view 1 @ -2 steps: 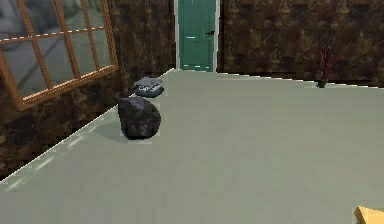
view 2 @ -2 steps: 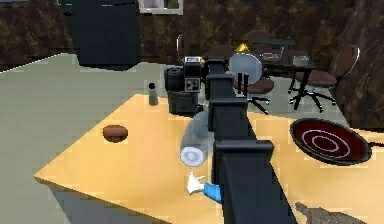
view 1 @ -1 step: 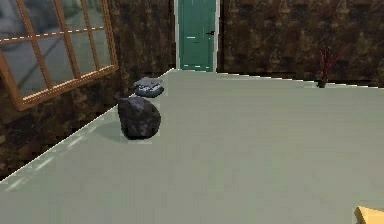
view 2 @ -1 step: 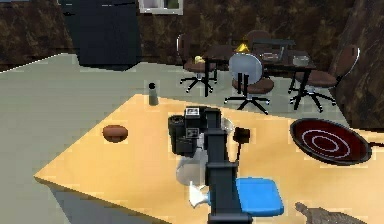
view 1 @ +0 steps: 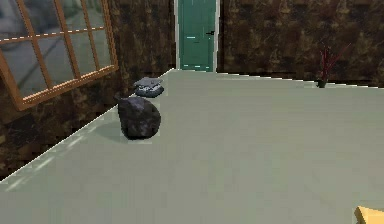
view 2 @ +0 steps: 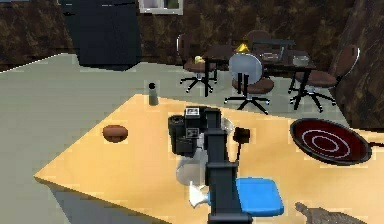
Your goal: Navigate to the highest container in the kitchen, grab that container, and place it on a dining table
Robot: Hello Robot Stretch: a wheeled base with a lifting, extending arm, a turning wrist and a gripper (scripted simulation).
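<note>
In the arm side view my arm (view 2: pixel 222 175) rises over a light wooden tabletop (view 2: pixel 90 160). At the arm's far end sits the gripper (view 2: pixel 183 134), dark, beside a white marked square (view 2: pixel 194 116). A pale rounded thing (view 2: pixel 190 172) lies on the tabletop just below the gripper, so I cannot tell whether the gripper holds anything. Far beyond stands a dark dining table (view 2: pixel 283 58) with several swivel chairs (view 2: pixel 248 78) around it.
On the wooden tabletop lie a brown lump (view 2: pixel 117 132), a small shaker (view 2: pixel 153 95), a dark round pan (view 2: pixel 325 140) and a blue flat thing (view 2: pixel 262 193). A dark fridge (view 2: pixel 100 30) stands at the back. The forward view has a dark boulder-like thing (view 1: pixel 139 117), a green door (view 1: pixel 197 35) and open floor.
</note>
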